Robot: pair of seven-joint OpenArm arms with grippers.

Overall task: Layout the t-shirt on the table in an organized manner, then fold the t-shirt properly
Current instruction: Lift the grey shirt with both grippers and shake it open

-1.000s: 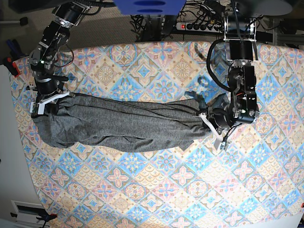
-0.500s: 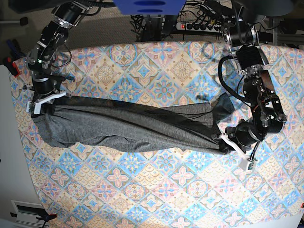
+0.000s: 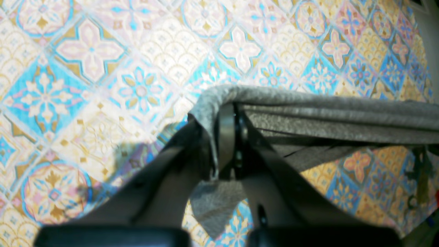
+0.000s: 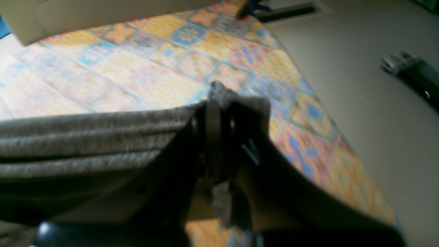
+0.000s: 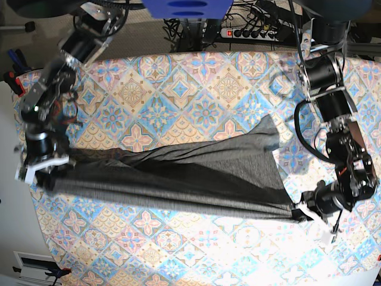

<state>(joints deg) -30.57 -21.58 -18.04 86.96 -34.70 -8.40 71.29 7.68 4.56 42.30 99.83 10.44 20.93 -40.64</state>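
The dark grey t-shirt (image 5: pixel 178 179) is pulled into a long band across the table (image 5: pixel 196 83), with one flap fanning up toward the back right. My left gripper (image 5: pixel 299 213) is shut on its right end near the front right of the table. In the left wrist view the left gripper (image 3: pixel 229 137) pinches a folded edge of the t-shirt (image 3: pixel 325 116) above the table (image 3: pixel 103 85). My right gripper (image 5: pixel 40 171) is shut on the left end. In the right wrist view the right gripper (image 4: pixel 219 137) holds the bunched t-shirt (image 4: pixel 85 137) close to the table (image 4: pixel 171 68) edge.
A power strip with cables (image 5: pixel 250 31) and a blue object (image 5: pixel 187 7) lie behind the table. A red clamp (image 5: pixel 15 83) sits off the left edge. Bare floor and a black object (image 4: pixel 411 75) lie past the table edge beside my right gripper.
Both grippers have moved toward the table's front, the left one much farther. The t-shirt has been drawn tighter and longer, and its right part has spread out wider.
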